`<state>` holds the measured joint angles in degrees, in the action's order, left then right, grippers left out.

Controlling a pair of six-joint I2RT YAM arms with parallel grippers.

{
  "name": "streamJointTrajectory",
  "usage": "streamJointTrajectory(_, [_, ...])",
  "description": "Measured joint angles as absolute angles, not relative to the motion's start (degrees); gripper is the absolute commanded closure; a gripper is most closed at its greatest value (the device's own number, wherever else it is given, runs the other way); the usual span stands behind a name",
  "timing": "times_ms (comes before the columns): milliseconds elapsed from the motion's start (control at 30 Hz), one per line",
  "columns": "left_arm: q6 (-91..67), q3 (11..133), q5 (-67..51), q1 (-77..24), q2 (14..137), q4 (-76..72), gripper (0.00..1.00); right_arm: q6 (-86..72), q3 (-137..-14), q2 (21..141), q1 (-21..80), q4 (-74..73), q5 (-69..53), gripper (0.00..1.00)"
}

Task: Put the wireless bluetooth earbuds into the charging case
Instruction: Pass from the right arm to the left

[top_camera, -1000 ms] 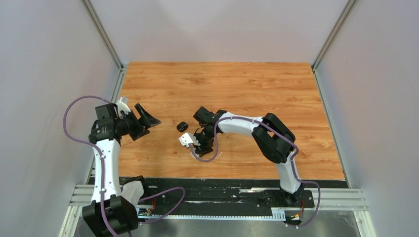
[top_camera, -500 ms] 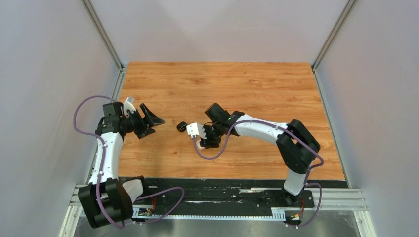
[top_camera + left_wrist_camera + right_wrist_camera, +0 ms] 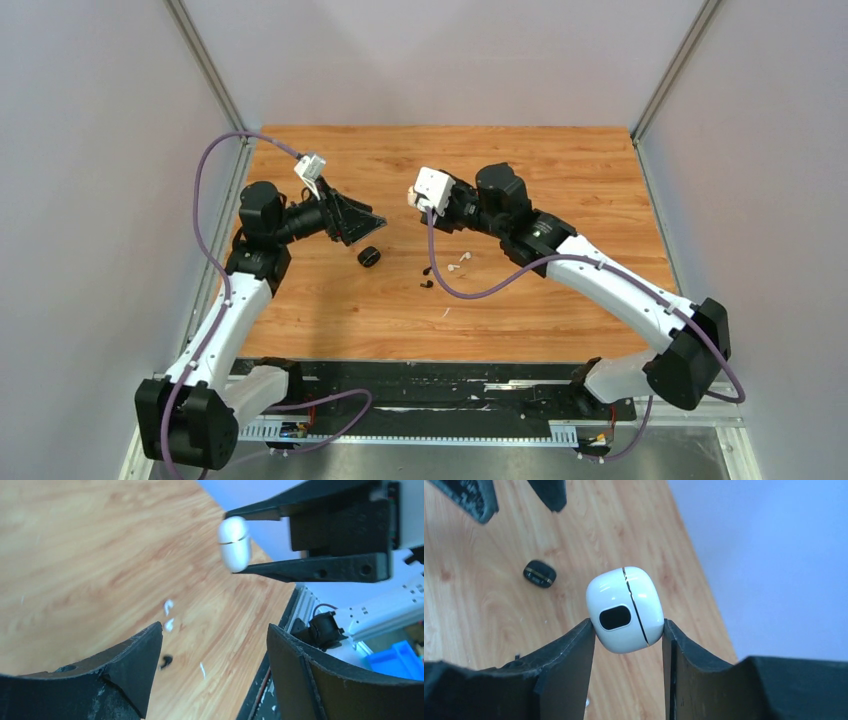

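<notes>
My right gripper (image 3: 629, 630) is shut on a closed white charging case (image 3: 624, 610) and holds it above the table (image 3: 560, 170). In the top view that white charging case (image 3: 432, 188) hangs at the tip of the right gripper (image 3: 441, 196). My left gripper (image 3: 360, 216) stands open and empty, facing the case from the left. Through the left gripper (image 3: 215, 630) I see the white charging case (image 3: 233, 544) pinched between the other arm's fingers. Two white earbuds (image 3: 458, 262) and two black earbuds (image 3: 427, 277) lie loose on the wood below the case.
A closed black charging case (image 3: 370, 257) lies on the wood under the left gripper, and this black charging case (image 3: 539, 573) also shows in the right wrist view. A small white fleck (image 3: 446, 312) lies nearer the front. Grey walls stand on both sides.
The right arm has lifted the white case off the table and carried it up and away from the bases. The left arm has swung up and toward the middle, still open.
</notes>
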<state>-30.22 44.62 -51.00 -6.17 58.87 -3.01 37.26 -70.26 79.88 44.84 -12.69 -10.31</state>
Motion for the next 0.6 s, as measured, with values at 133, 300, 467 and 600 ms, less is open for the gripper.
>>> streamJointTrajectory(133, [-30.0,46.7,-53.2,-10.2,58.9,-12.6,0.24,37.3,-70.9,77.5,45.6,-9.3,-9.4,0.66])
streamJointTrajectory(300, [-32.2,47.4,-55.7,-13.4,62.9,-22.4,0.31,38.3,-71.2,77.4,46.5,-8.3,-8.5,0.66])
streamJointTrajectory(467, [-34.5,48.2,-58.1,-14.8,68.4,-27.2,0.34,41.1,-71.2,77.5,47.4,-7.7,-8.4,0.68])
streamJointTrajectory(600, [-36.1,49.1,-59.5,-14.9,71.1,-29.7,0.39,44.2,-71.2,77.5,48.6,-7.0,-8.1,0.68])
